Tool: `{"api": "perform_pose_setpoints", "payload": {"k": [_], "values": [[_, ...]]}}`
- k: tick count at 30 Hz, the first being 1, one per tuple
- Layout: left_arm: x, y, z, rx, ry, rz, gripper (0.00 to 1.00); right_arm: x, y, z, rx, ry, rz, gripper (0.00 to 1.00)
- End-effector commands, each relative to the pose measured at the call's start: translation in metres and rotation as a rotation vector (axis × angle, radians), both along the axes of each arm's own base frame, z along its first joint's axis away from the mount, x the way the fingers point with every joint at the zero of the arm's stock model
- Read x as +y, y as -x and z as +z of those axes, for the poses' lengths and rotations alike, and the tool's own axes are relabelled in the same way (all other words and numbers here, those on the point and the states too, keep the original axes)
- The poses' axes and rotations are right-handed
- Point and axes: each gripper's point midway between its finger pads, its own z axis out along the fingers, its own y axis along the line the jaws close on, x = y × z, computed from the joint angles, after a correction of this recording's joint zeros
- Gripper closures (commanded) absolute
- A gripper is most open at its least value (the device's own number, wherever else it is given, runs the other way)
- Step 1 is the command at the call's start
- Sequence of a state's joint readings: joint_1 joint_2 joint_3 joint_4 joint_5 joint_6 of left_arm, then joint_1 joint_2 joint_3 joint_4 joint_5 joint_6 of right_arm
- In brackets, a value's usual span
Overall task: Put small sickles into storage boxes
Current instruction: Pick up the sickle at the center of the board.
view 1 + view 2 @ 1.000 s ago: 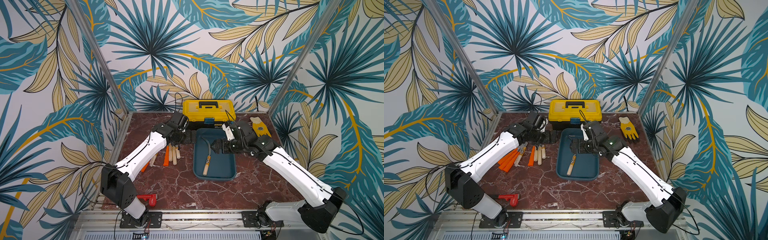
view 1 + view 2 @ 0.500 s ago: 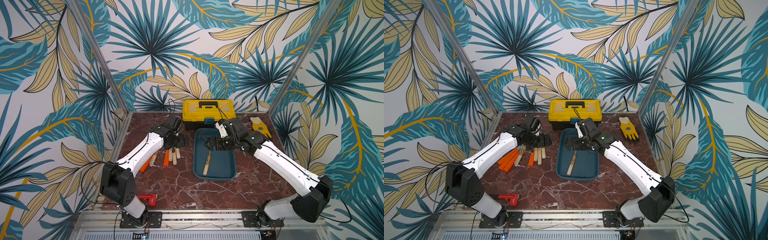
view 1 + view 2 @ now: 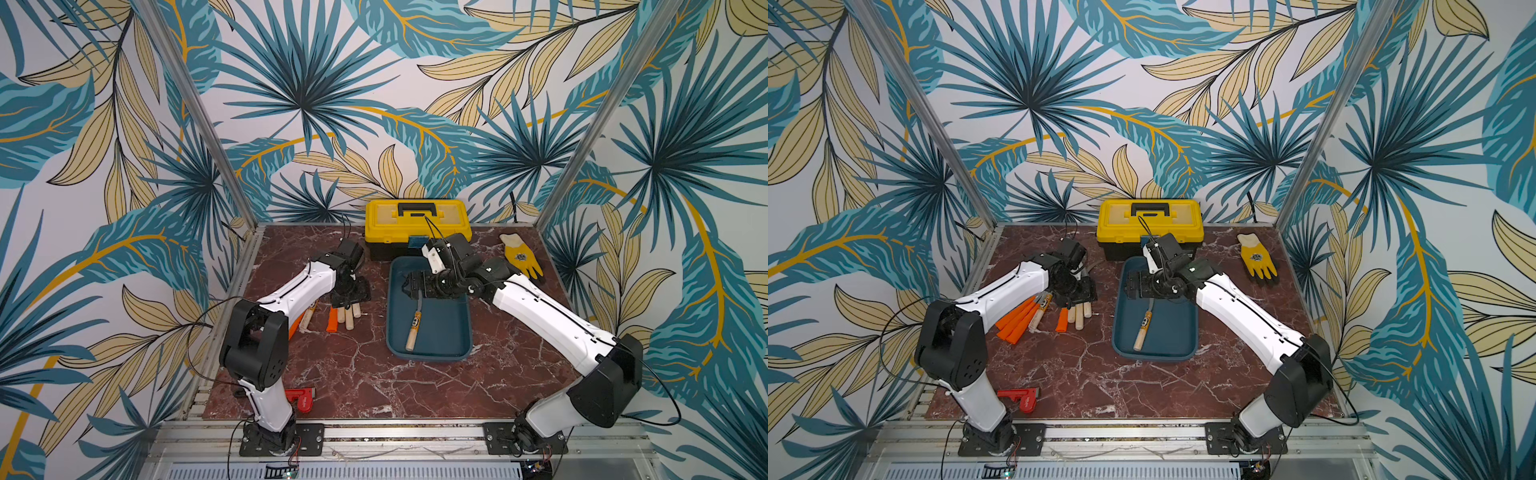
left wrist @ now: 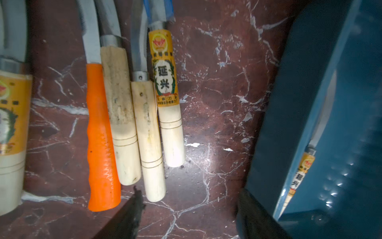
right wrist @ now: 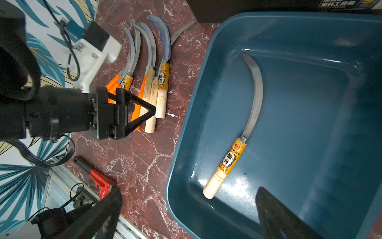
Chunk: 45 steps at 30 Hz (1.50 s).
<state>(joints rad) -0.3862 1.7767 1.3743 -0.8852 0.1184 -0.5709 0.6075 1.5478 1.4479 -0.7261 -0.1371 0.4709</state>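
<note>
Inside the tray (image 5: 310,103), one sickle (image 5: 231,159) already lies flat, so the right fingers (image 5: 275,213) hang open and empty above it. Left fingers (image 4: 132,209) sit spread over the table's (image 3: 374,386) leftover sickles (image 4: 148,124), probably picking next.

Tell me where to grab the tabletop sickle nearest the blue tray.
Best grip the sickle by its handle's bare wooden end, coming straight down from above: it lies flat, the side toward the tray is free, and a neighbouring handle touches the other.
</note>
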Motion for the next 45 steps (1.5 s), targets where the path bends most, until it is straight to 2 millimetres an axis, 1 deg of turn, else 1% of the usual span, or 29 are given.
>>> {"api": "perform_pose_setpoints", "payload": {"k": [1,3,14,16,26,37,38,39,40,41,43,45], "values": [[0.003,-0.004,-0.008,0.020,-0.010,0.008,0.40,0.007,-0.007,0.003,-0.008,-0.019,0.008,0.01],[0.003,-0.008,-0.013,0.029,-0.015,0.010,0.47,0.009,-0.008,0.000,-0.004,-0.017,0.010,0.00],[-0.002,-0.028,-0.036,0.068,-0.026,0.016,0.49,0.015,-0.015,-0.008,0.015,0.021,0.053,0.01],[-0.003,-0.031,-0.039,0.072,-0.028,0.017,0.53,0.016,-0.017,-0.009,0.011,0.030,0.061,0.00],[-0.002,-0.038,-0.057,0.103,-0.037,0.022,0.53,0.012,-0.024,-0.014,0.008,0.066,0.070,0.01],[-0.001,-0.036,-0.076,0.144,-0.058,0.025,0.53,0.002,-0.025,-0.021,0.043,0.083,0.056,0.01],[0.000,-0.037,-0.076,0.143,-0.059,0.026,0.54,0.001,-0.025,-0.022,0.045,0.084,0.055,0.00],[0.000,-0.036,-0.078,0.147,-0.063,0.027,0.59,0.000,-0.025,-0.022,0.048,0.084,0.054,0.01],[0.000,-0.035,-0.080,0.150,-0.065,0.027,0.61,0.000,-0.024,-0.023,0.051,0.084,0.054,0.01],[0.000,-0.035,-0.081,0.155,-0.067,0.029,0.65,0.000,-0.024,-0.024,0.054,0.085,0.053,0.00],[0.000,-0.034,-0.084,0.160,-0.068,0.028,0.67,-0.001,-0.024,-0.025,0.055,0.086,0.054,0.00],[0.001,-0.033,-0.087,0.168,-0.072,0.026,0.72,-0.002,-0.023,-0.026,0.057,0.089,0.055,0.00]]}}
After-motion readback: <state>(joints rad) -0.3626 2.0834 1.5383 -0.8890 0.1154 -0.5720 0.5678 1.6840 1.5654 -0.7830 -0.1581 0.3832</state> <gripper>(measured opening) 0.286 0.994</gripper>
